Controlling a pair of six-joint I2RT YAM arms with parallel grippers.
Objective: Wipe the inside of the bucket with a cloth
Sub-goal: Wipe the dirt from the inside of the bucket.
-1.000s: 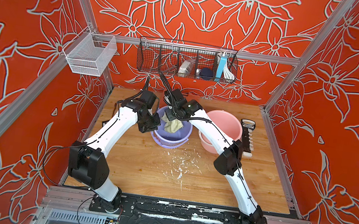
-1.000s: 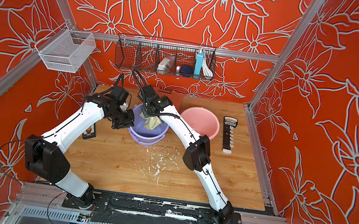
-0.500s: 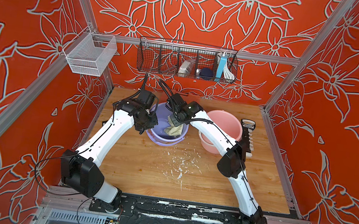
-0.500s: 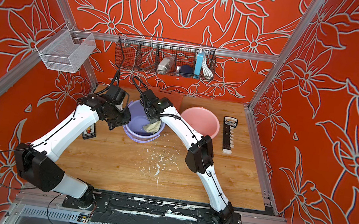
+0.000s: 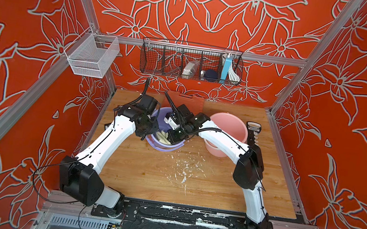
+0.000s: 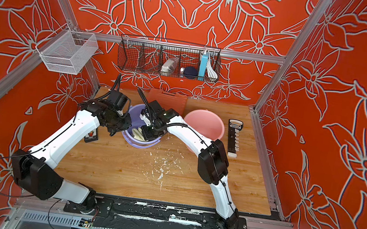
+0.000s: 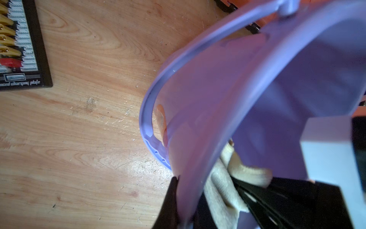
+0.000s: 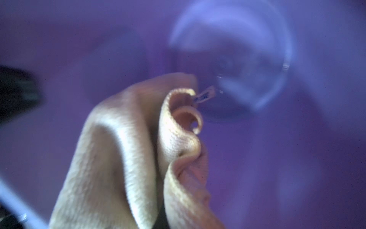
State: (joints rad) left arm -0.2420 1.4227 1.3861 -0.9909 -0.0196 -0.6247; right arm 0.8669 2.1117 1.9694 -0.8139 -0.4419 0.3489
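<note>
Mid-wipe: right claw (image 5: 168, 139) gripped the limp cream cloth (image 8: 128, 158) inside the lilac plastic bucket (image 7: 198, 99), left claw (image 7: 186, 208) clamped on its wall; sweeping round the wall seemed next.

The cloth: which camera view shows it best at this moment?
The right wrist view: the cloth is close up, folds and weave clear, inside the purple bucket. The left wrist view shows a bunched part; both top views show only a small pale strip.
</note>
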